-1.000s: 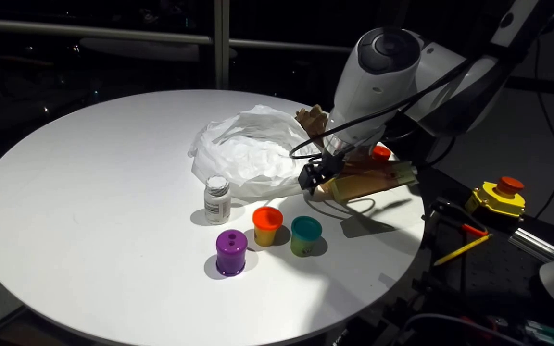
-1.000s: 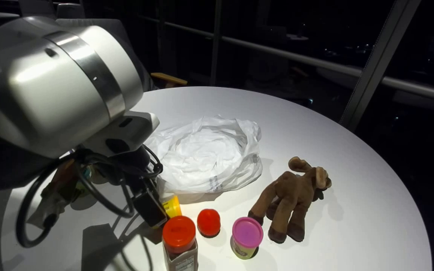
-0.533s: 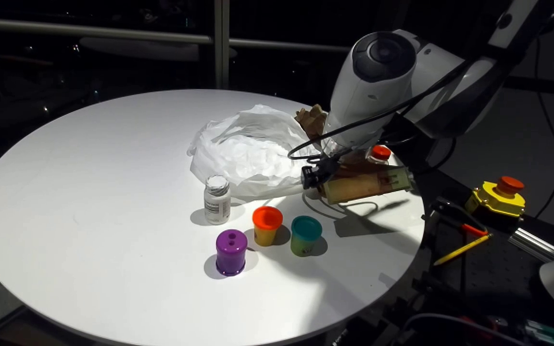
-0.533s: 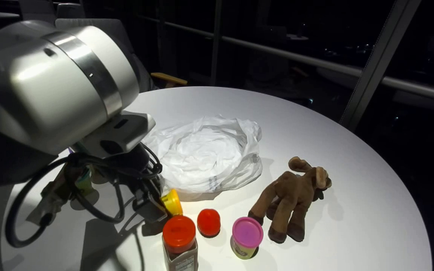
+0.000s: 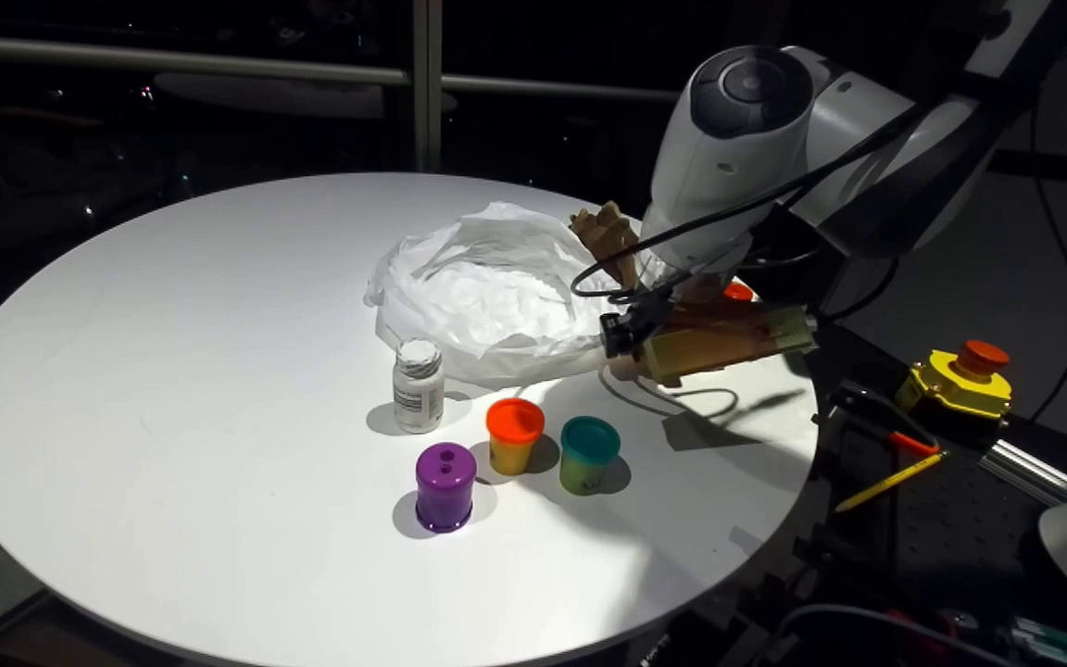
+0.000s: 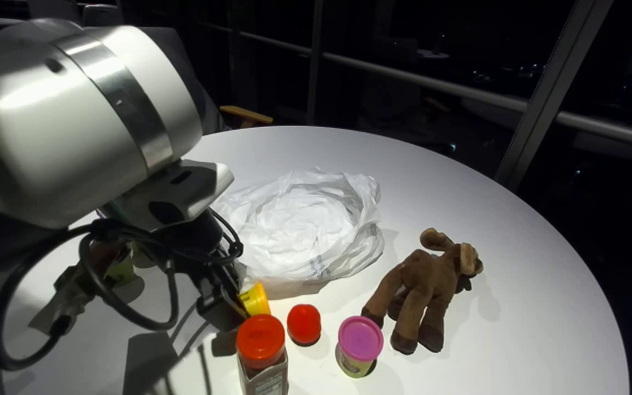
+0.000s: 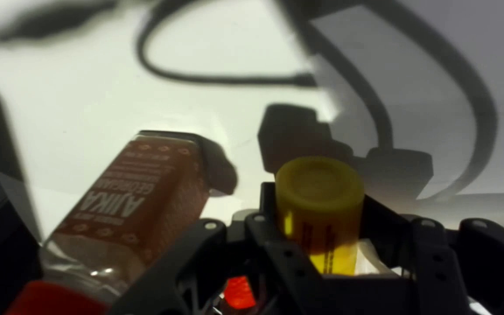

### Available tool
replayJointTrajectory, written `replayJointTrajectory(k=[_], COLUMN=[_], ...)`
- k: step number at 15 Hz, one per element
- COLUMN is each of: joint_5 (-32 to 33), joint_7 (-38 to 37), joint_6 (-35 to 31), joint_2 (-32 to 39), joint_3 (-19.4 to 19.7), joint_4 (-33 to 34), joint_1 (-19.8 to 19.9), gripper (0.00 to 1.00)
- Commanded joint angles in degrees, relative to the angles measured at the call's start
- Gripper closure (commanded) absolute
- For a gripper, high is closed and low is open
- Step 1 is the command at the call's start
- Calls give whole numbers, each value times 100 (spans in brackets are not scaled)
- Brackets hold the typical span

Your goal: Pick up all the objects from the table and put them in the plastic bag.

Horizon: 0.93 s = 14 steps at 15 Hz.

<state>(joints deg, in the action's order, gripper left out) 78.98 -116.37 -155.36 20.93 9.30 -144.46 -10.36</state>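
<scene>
The tool [image 7: 319, 203] pinches the yellow cup [image 7: 322, 186]; its jaws bear on opposite sides of the cup body, and the round end face is exposed in the wrist view. In an exterior view, the yellow cup [image 6: 255, 300] is tilted and located just beside the near left edge of the plastic bag [image 6: 338, 263]. Contact between the cup and the worktop [image 5: 182, 417] cannot be determined.

The plastic bag rests on the worktop, mouth facing up, film wrinkled around the rim.

In an exterior view, the following items stand upright on the near side of the bag. The white-capped bottle [image 5: 419, 394] is just beside the bag. The orange-lidded cup [image 5: 514, 435] is positioned to the right of the bottle and nearer. The teal-lidded cup [image 5: 589, 459] is just to the right of the orange-lidded cup. The purple cup [image 5: 445, 491], with two holes in its top face, is the nearest item.

In an exterior view, the brown toy [image 6: 431, 280] lies to the right of the bag, legs toward the near side. The pink-lidded cup [image 6: 359, 346] stands upright just beside the legs. The red object [image 6: 304, 323] is to the left of the pink-lidded cup, not touching it. The red-capped bottle [image 6: 261, 341] stands farther left; its base is cut off by the view's edge.

The arm [image 5: 728, 167] extends over the worktop.
</scene>
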Motion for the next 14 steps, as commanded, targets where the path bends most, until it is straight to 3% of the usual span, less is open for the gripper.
replayJointTrajectory(k=[1,2,3,8,11,14], joint_5=[-979,-1341,-1692,-3243,-3258,-2512], joint_7=[1531,1954,2386,4058,4153,3684], joint_6=[164,231,322,456,356,231], joint_2=[-1093,-1256,-1460,-1825,-1540,-1170], joint_3=[-133,-183,-471,-825,-818,-741], joint_4=[-829,-907,-1004,-665,-262,162], joint_1=[311,365,625,633,541,491], gripper=[81,81,81,81,81,81])
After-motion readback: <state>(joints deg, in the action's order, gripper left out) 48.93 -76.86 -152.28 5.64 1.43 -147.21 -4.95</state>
